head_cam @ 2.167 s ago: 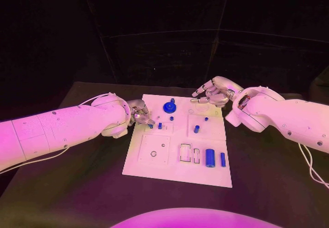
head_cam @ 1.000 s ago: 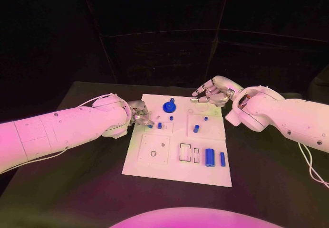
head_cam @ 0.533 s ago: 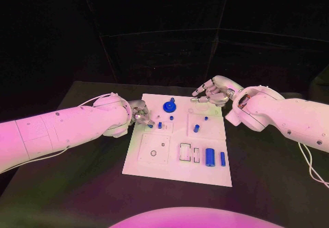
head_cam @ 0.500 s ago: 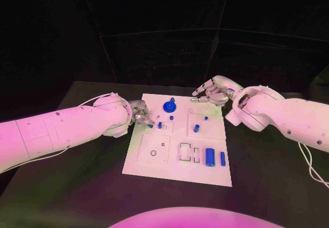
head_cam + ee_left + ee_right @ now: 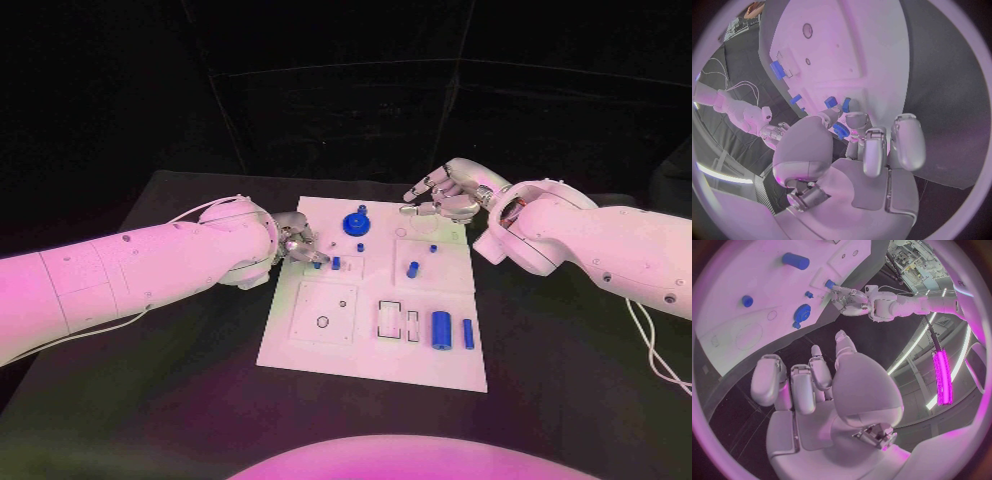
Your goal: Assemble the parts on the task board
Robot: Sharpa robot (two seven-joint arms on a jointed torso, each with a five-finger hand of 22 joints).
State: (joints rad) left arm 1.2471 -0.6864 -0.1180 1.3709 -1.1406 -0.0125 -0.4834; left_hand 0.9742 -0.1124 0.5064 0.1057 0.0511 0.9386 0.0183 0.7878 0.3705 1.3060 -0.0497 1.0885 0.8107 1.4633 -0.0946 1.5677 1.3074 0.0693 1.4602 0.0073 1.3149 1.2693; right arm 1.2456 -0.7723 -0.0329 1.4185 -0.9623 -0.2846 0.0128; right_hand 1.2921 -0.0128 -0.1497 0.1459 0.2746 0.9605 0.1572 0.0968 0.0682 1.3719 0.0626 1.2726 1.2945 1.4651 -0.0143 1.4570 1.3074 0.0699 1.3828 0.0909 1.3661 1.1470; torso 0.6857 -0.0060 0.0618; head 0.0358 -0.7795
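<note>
The board (image 5: 378, 352) lies in the middle of the head view, a white plate on the black table (image 5: 159, 400), running from just above centre down toward the lower middle.

The left hand (image 5: 299, 246) sits at the board's left edge, a little above the frame's centre, at the end of the left arm (image 5: 130, 275) that comes in from the left side. Its fingers (image 5: 868, 145) are poised over a small blue peg (image 5: 841, 131), with nothing between the fingertips, a little above the board's surface; in the head view that peg (image 5: 316, 265) peeks out as a blue speck beside the hand.

The right hand (image 5: 446, 195) hovers over the board's upper right corner, right of centre in the upper half of the frame. Its fingers (image 5: 802, 382) are loosely curled and a little apart, with nothing in them.

On the board, a blue gear (image 5: 356, 225) stands near the upper middle, between the two hands. Below it another small peg (image 5: 336, 264) stands just right of the left hand, and one more (image 5: 413, 270) further right. Two blue cylinders (image 5: 441, 331) lie side by side at the board's lower right, next to two rectangular slots (image 5: 389, 320). A round hole (image 5: 323, 322) shows at the board's lower left
</note>
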